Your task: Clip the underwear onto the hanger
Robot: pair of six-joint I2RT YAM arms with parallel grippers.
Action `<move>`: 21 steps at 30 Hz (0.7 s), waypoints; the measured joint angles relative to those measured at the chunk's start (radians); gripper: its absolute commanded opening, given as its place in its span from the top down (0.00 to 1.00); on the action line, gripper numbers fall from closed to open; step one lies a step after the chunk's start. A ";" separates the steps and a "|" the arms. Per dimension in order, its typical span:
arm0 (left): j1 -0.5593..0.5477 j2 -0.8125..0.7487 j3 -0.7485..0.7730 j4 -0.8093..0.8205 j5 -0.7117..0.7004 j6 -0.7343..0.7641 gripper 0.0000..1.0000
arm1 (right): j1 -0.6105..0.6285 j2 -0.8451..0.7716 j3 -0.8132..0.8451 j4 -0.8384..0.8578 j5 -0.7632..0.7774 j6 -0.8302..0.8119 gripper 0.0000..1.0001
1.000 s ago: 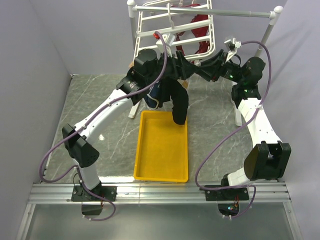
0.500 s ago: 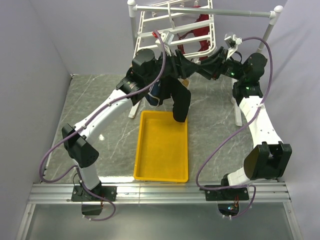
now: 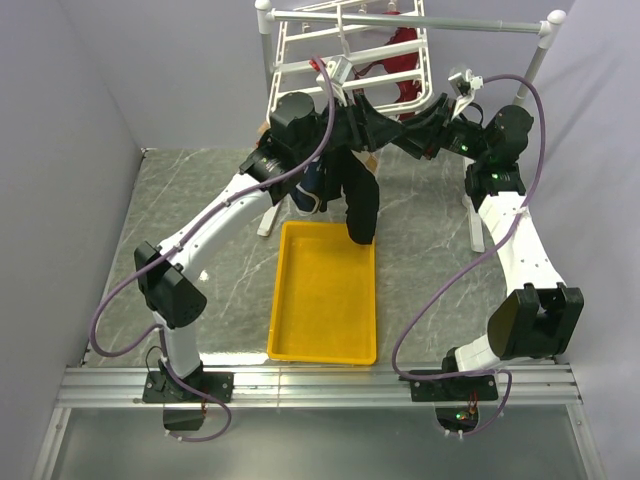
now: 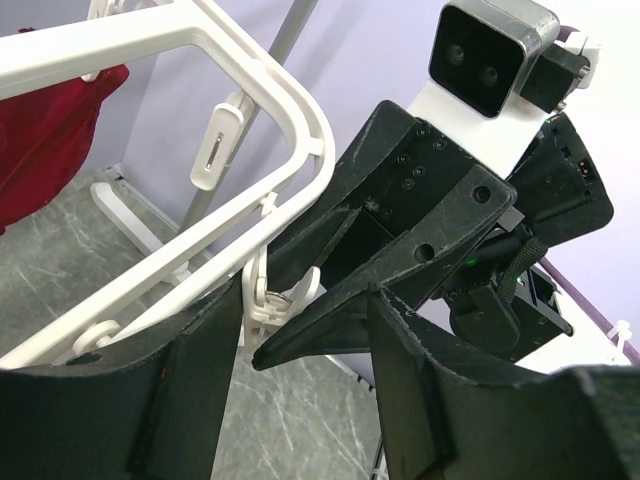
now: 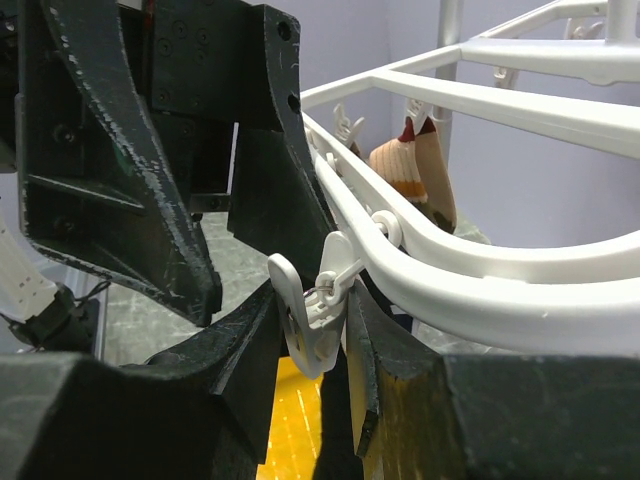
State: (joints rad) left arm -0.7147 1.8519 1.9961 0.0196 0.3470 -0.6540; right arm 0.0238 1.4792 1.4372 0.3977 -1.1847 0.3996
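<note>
The white hanger [image 3: 300, 65] tilts under the pole at the back. My right gripper [image 3: 397, 137] is shut on one of its small white clips [image 5: 312, 310], a finger pressing each side. My left gripper [image 3: 358, 112] faces it from the left, open, its fingers [image 4: 190, 390] set wide with only floor between them; the same clip [image 4: 262, 295] hangs just beyond. The black underwear [image 3: 358, 205] hangs below both grippers over the tray's far end. Its top is hidden under them, so I cannot tell what holds it.
A yellow tray [image 3: 325, 290] lies at table centre. A red garment [image 3: 400, 55] hangs on the hanger's far side and beige socks [image 5: 420, 170] dangle from a bar. A navy pair [image 3: 310, 185] hangs left of the underwear. The white pole stand [image 3: 540, 45] rises at back right.
My left arm has edged up and right toward the hanger, and its jaws have narrowed slightly. The hanger has swung a little. My right gripper keeps its hold on the clip.
</note>
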 measured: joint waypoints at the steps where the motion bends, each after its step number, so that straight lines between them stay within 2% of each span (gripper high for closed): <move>1: 0.000 0.000 0.000 0.000 0.000 -0.003 0.43 | 0.000 0.000 0.000 -0.002 0.000 0.000 1.00; 9: 0.000 0.013 0.007 0.006 -0.008 -0.009 0.45 | 0.001 0.004 0.002 -0.010 0.012 0.001 1.00; 16: 0.006 0.018 0.012 0.012 -0.030 -0.091 0.41 | 0.013 0.002 0.002 -0.023 0.050 -0.034 1.00; 21: 0.006 0.018 0.007 0.020 -0.061 -0.116 0.42 | 0.026 -0.006 0.002 -0.043 0.093 -0.076 1.00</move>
State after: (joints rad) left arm -0.7086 1.8694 2.0029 0.0399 0.2859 -0.7704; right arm 0.0502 1.4734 1.4387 0.3542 -1.0916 0.3237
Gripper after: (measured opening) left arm 0.588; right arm 0.359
